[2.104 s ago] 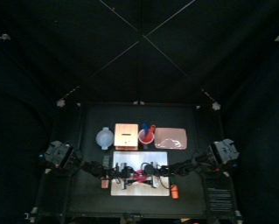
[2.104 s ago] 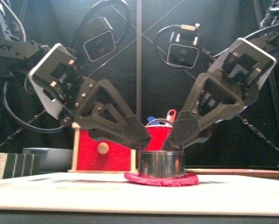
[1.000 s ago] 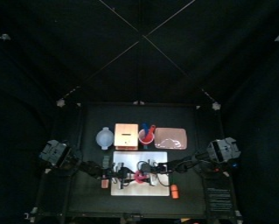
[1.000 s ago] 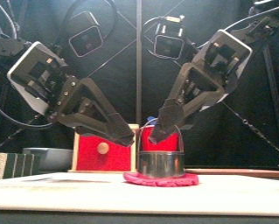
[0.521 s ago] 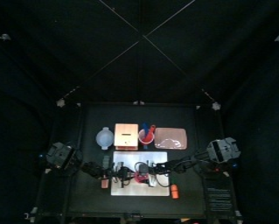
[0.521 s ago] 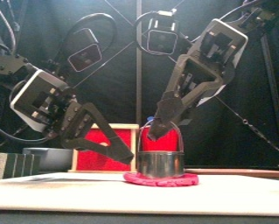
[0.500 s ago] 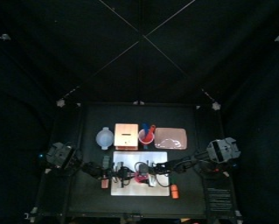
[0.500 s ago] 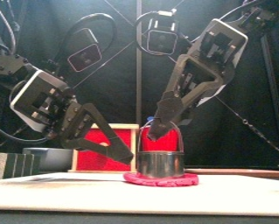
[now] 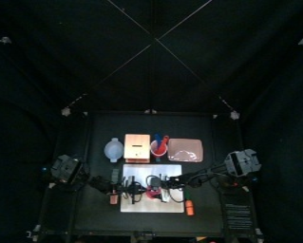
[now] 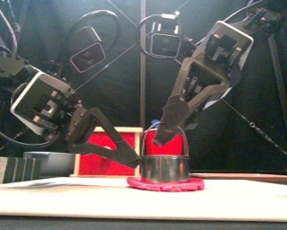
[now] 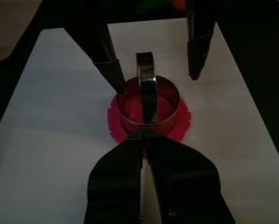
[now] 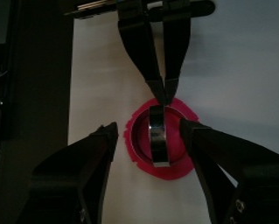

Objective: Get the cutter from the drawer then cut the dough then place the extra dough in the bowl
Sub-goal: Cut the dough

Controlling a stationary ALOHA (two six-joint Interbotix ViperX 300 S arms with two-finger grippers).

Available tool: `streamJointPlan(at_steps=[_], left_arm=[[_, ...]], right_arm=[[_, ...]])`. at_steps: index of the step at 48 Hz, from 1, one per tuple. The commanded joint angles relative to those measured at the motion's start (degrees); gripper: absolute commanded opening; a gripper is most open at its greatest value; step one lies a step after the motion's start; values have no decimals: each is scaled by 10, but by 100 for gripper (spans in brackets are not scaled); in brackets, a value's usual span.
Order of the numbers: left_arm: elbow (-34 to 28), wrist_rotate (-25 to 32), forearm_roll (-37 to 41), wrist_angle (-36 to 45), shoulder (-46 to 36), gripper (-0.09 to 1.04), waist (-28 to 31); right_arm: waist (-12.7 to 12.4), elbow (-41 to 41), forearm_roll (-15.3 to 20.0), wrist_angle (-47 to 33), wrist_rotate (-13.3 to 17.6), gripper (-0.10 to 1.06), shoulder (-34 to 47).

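Cutter: stands upright on the dough, directly below the right jaws and just past the tip of the left jaws. Wire handle: rises between the two right jaws, apparently clear of both.

Dough: lies flat on the white cutting board, with its pink rim showing all round the cutter's wall. Judged pressed through or nearly so; extra ring not yet lifted.

Right gripper: hangs over the cutter with jaws spread wide, one on either side of the handle. Judged placed so as to close on the handle and draw the cutter straight up.

Left gripper: comes in low, jaws drawn together to a single point at the cutter's near wall, just above the dough's rim. Cannot tell whether it touches metal or pinches anything. Judged set there to steady the cutter or hold the dough down during a lift.

Edges and room:
- Bare board on every side of the dough; board edges well apart from both pairs of jaws.
- Open space above the right jaws for a vertical lift.
- Beyond the jaws, well apart, in a row toward the back: bowl, wooden box, red cup, pink tray.
- Tight only between the grippers themselves: left tip near the right jaws, so a risk of contact on any sideways swing.
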Motion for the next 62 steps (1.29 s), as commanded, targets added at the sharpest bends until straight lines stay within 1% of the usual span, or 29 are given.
streamJointPlan(at_steps=[1,15,19,25,31,41,52,58,62], left_arm=[[-12,1,4,-5,-6,49,1],[-8,-1,2,-2,-5,48,2],[-13,-1,2,2,6,48,1],[-30,1,1,33,28,48,2],[-42,2,3,49,31,48,3],[-35,1,1,59,26,48,5],[-33,0,0,59,25,48,6],[-32,0,-4,59,25,48,5],[-32,0,-4,61,25,48,5]], right_arm=[[-3,-13,2,4,0,91,-25],[-5,-23,-2,27,-1,89,-25],[-6,-26,-4,34,-1,88,-25],[-8,-28,-4,37,-2,87,-24],[-10,-29,-4,37,-2,87,-22],[-10,-31,-4,40,-2,87,-22],[-10,-41,-4,85,-2,87,-23],[-10,-47,-5,92,-2,87,-22],[-11,-47,-6,93,-2,84,-22]])
